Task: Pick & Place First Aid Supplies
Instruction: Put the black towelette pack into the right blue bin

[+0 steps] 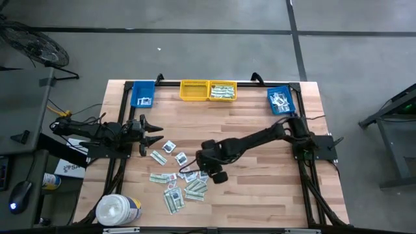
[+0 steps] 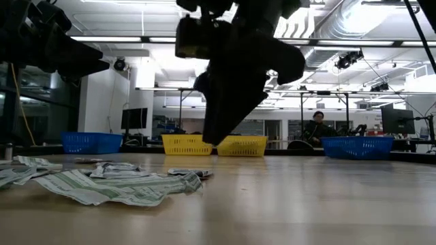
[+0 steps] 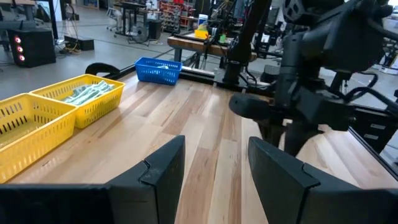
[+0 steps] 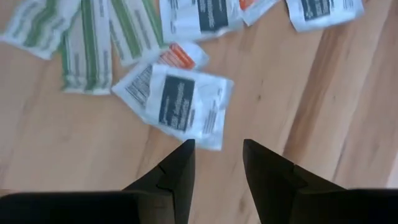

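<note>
The packets (image 1: 177, 179) lie scattered on the surface (image 1: 260, 195), front-left. My right gripper (image 4: 217, 155) hovers over a white packet (image 4: 177, 104), jaws released, empty. I should descend straight, straddling its near edge. Left gripper (image 3: 214, 165) waits, released. Packet print is unreadable.

Bright overhead ceiling strip lights (image 2: 170, 39), backlit silhouetted arms, soft blur on the near packets (image 4: 177, 102).
</note>
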